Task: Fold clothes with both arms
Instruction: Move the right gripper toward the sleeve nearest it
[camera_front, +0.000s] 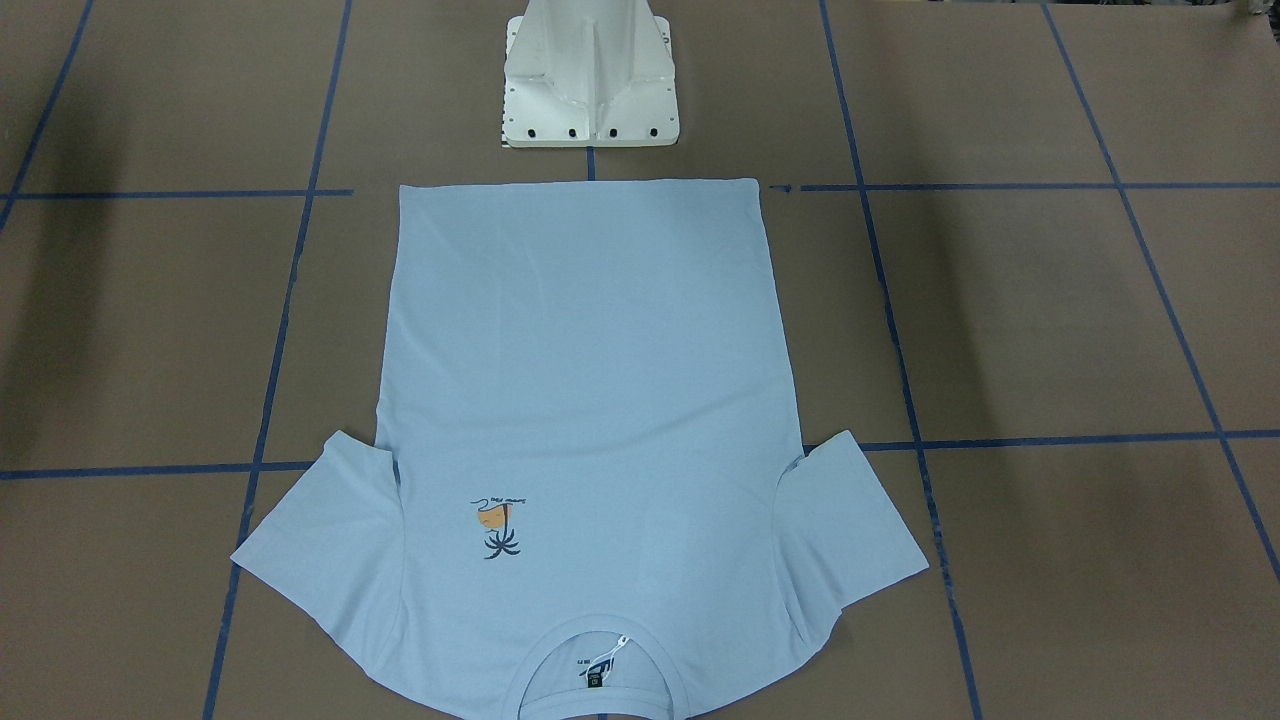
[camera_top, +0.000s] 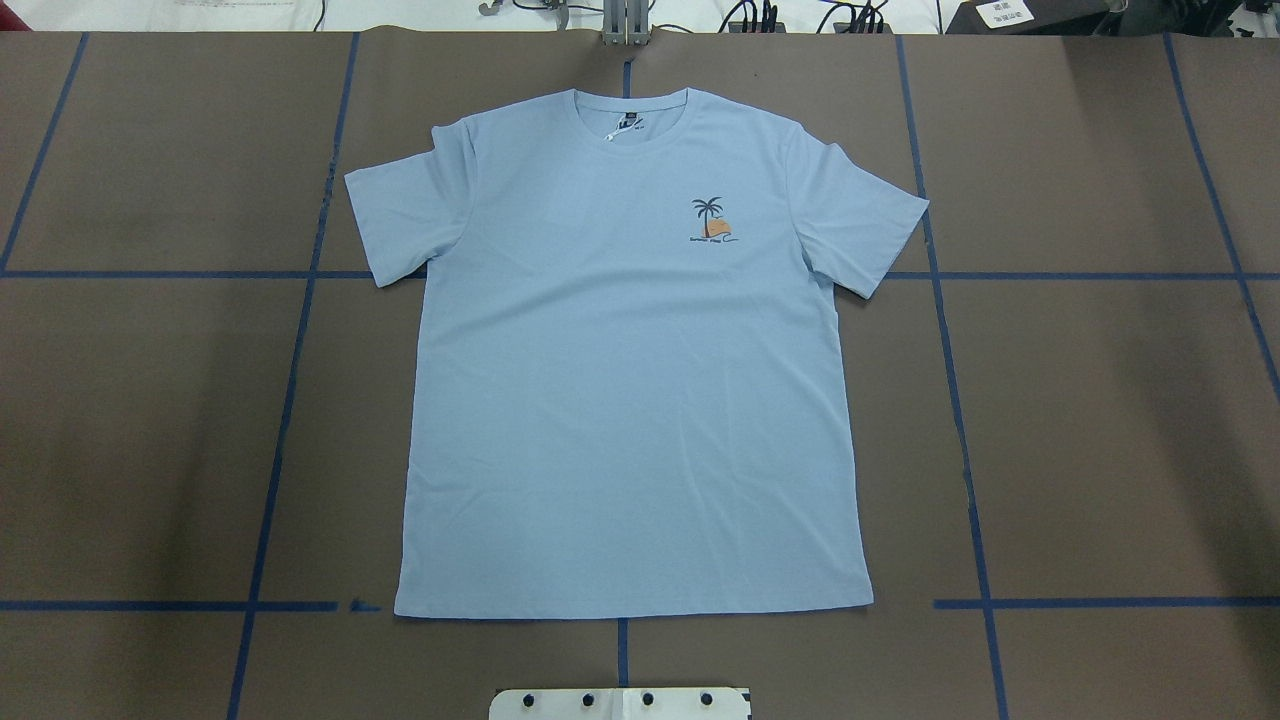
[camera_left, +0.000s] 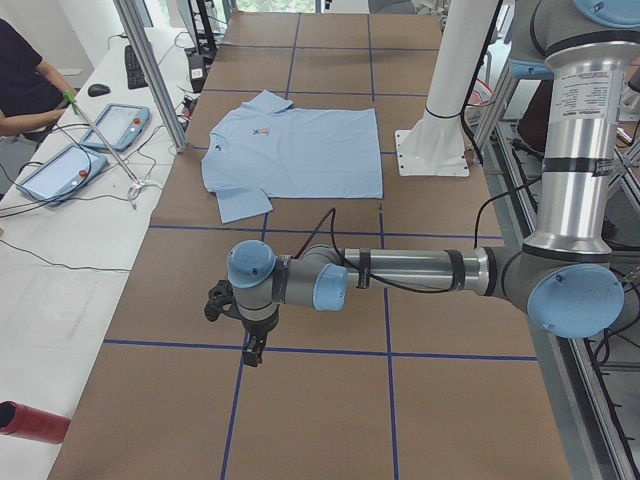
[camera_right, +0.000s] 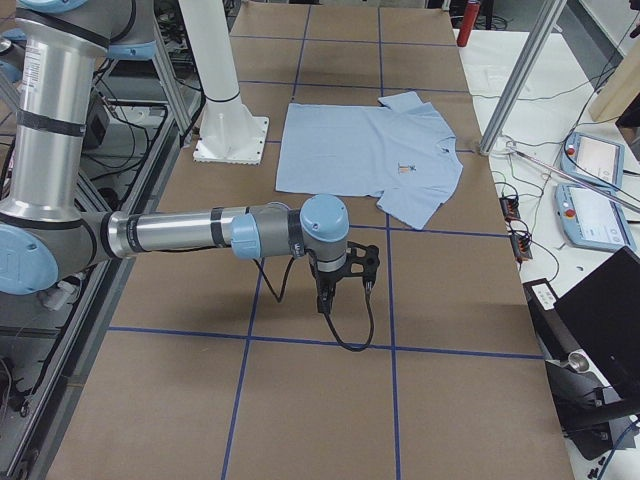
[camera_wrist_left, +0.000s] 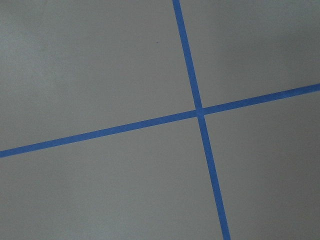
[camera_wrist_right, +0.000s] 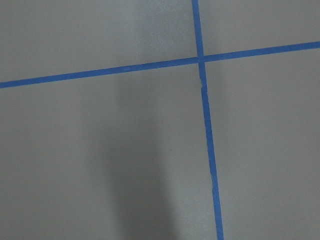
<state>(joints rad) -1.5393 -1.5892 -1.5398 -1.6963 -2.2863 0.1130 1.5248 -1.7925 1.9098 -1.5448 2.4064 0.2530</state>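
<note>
The clothes are one pale light-blue T-shirt (camera_top: 630, 400), spread flat and face up on the brown table, collar away from the robot's base and hem towards it. A small palm print (camera_top: 712, 220) marks its chest. It also shows in the front view (camera_front: 590, 380) and both side views (camera_left: 300, 150) (camera_right: 360, 150). My left gripper (camera_left: 250, 352) hangs over bare table far off the shirt's left side. My right gripper (camera_right: 345, 290) hangs over bare table far off its right side. I cannot tell whether either is open or shut. Both wrist views show only table and blue tape lines.
The white pedestal base (camera_front: 590, 80) stands just behind the shirt's hem. Blue tape (camera_top: 290, 400) grids the table. A side bench holds tablets (camera_left: 85, 150) and cables, with a person's arm (camera_left: 25, 110) over it. A red cylinder (camera_left: 30, 420) lies on that bench. Metal posts (camera_right: 520, 75) rise at the table's far edge.
</note>
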